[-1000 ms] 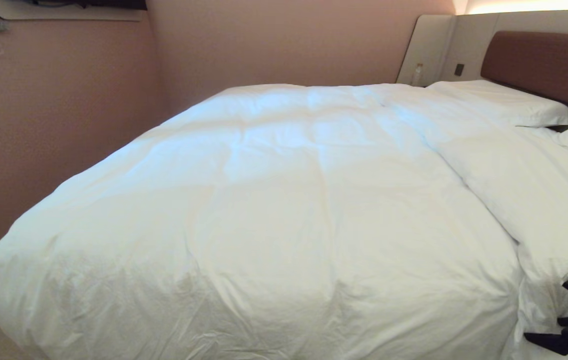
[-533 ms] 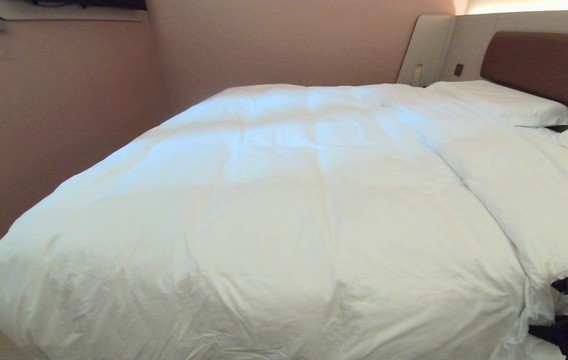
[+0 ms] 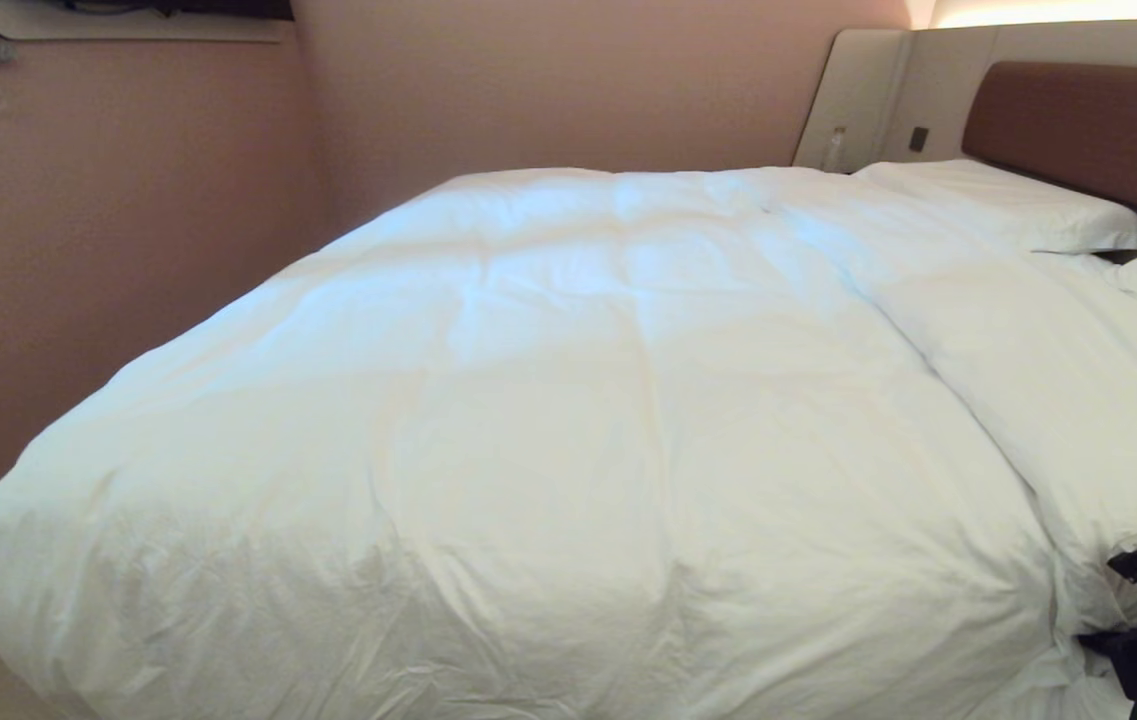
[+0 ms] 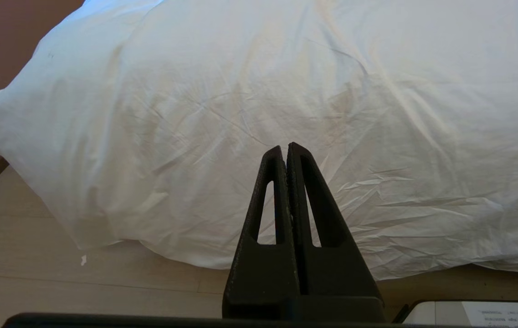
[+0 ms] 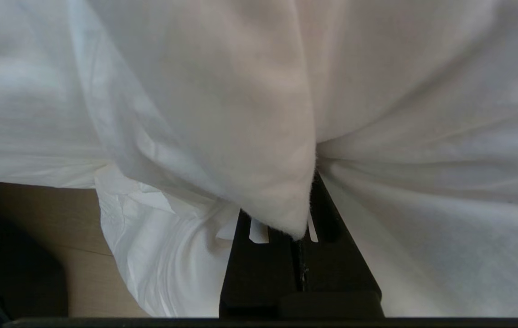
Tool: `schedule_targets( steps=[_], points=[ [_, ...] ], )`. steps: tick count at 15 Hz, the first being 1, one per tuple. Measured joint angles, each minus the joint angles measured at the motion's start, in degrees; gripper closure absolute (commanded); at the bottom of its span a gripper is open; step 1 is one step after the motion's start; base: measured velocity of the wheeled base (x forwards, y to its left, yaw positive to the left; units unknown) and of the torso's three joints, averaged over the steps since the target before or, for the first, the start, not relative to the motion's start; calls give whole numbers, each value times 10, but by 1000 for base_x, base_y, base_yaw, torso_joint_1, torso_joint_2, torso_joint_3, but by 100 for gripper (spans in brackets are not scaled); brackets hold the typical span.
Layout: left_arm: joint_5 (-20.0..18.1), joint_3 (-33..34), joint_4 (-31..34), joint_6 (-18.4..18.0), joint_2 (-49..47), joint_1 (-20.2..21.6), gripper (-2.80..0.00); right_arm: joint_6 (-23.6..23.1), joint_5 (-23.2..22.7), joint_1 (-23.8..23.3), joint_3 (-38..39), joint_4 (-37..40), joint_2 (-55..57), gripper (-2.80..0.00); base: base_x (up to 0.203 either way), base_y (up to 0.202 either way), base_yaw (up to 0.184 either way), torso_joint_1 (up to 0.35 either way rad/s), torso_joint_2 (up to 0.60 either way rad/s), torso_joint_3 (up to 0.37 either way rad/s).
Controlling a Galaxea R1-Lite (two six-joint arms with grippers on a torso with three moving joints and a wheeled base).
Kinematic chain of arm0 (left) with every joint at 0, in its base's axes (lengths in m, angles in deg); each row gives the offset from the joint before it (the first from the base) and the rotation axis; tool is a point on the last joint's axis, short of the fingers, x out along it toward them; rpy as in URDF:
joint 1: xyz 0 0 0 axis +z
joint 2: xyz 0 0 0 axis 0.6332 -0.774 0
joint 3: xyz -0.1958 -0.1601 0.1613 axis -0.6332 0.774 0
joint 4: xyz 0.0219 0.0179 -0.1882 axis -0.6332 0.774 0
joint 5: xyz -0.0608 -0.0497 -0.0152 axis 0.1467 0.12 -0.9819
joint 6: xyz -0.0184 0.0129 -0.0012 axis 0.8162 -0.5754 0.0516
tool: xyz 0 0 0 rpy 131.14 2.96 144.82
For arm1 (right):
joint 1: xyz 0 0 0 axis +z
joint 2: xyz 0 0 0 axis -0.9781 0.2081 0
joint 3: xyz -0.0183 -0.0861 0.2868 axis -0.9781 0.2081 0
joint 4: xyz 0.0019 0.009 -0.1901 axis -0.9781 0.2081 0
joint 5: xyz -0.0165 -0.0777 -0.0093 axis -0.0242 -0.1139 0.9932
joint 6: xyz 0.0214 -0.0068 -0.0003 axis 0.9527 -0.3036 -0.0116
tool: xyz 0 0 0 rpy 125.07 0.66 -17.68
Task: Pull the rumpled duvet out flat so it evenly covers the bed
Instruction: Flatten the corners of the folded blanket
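Observation:
The white puffy duvet [image 3: 548, 420] lies over the bed, whose brown headboard [image 3: 1088, 120] shows at the far right. A thick ridge of the duvet runs diagonally toward the near right corner. There my right gripper [image 3: 1118, 610] sits low at the bed's edge. In the right wrist view the right gripper [image 5: 309, 196] is shut on a bunched fold of the duvet [image 5: 222, 91], and the cloth hides its fingertips. My left gripper [image 4: 285, 150] is shut and empty. It hangs above the floor in front of the middle of the duvet's [image 4: 240, 91] near side.
Two white pillows [image 3: 1008, 205] lie by the headboard. Pink walls close in on the left and far sides. Pale wood floor [image 4: 58, 282] shows below the overhanging duvet. A small bottle [image 3: 836, 148] stands on the beige panel beside the headboard.
My right gripper has shut on the duvet fold at the near right corner and tilted in a little. The cloth around it has bunched. The left arm has not moved.

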Motion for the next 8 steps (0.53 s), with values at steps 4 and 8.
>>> schedule_targets(
  steps=[4,8],
  points=[
    [0,0,0,0,0,0,0,-14,2,-26,9,-2,-17,0,0,0,0,0,0,0],
    [0,0,0,0,0,0,0,-61,2,-82,1,-2,-17,0,0,0,0,0,0,0]
  ],
)
